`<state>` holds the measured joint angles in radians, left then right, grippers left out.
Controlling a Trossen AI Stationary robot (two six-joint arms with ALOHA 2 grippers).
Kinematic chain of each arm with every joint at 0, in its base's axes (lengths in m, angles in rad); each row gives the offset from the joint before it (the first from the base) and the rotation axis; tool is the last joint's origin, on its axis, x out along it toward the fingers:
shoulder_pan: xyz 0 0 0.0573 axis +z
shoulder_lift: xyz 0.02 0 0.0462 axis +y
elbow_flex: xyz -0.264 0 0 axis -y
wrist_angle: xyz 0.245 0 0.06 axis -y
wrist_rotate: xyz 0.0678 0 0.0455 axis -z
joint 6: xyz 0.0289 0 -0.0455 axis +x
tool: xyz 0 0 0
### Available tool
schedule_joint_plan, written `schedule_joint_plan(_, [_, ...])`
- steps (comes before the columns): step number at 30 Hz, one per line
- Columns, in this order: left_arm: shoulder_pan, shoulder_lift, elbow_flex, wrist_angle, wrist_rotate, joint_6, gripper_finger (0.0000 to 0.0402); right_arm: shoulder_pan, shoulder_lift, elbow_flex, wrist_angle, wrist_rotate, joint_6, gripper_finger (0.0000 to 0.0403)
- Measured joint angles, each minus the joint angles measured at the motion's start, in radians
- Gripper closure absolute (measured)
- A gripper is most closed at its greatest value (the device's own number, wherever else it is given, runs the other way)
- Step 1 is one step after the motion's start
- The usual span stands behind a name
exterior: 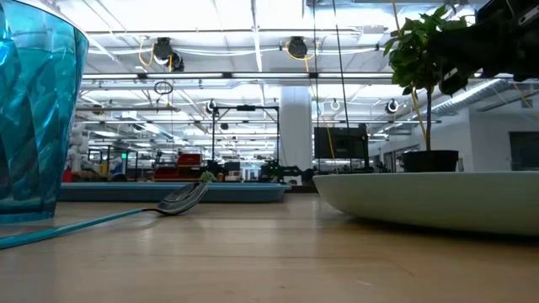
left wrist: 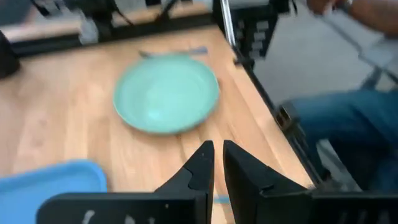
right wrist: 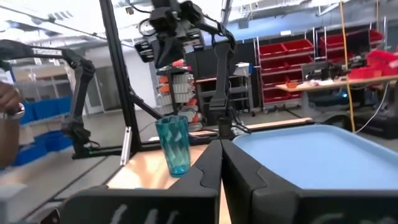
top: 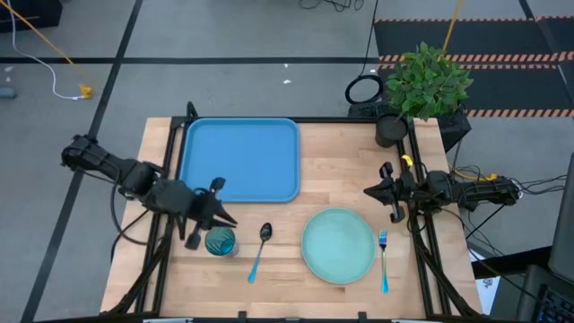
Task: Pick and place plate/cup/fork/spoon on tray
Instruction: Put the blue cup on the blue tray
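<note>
The blue tray (top: 240,160) lies at the table's far left. The teal cup (top: 220,241) stands upright on the wood near the front left, also in the right wrist view (right wrist: 173,146). The spoon (top: 260,247) lies to its right. The mint plate (top: 338,245) sits right of the spoon, with the fork (top: 383,260) along its right side. My left gripper (top: 233,219) is shut and empty, raised above the table just beyond the cup. My right gripper (top: 368,190) is shut and empty above the table's right part, pointing left.
A potted plant (top: 421,85) stands at the far right corner. Black frame rails (top: 166,233) run along the table's left and right sides. A person's leg in jeans (left wrist: 348,124) is beside the table's front edge. Bare wood (top: 336,166) lies between tray and plate.
</note>
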<state>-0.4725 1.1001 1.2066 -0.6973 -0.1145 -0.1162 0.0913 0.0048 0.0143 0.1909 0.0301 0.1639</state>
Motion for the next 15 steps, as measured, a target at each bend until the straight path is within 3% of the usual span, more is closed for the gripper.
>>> schedule_joint_plan(7, [-0.105,0.187,0.243,-0.312,-0.002,-0.136,0.0364,0.0,0.0,0.0,0.023,0.083,0.06,0.0403])
schedule_joint_plan(15, [-0.196,0.275,0.286,-0.484,-0.001,-0.317,0.0364,0.0,0.0,0.0,0.023,0.369,0.031,0.0403])
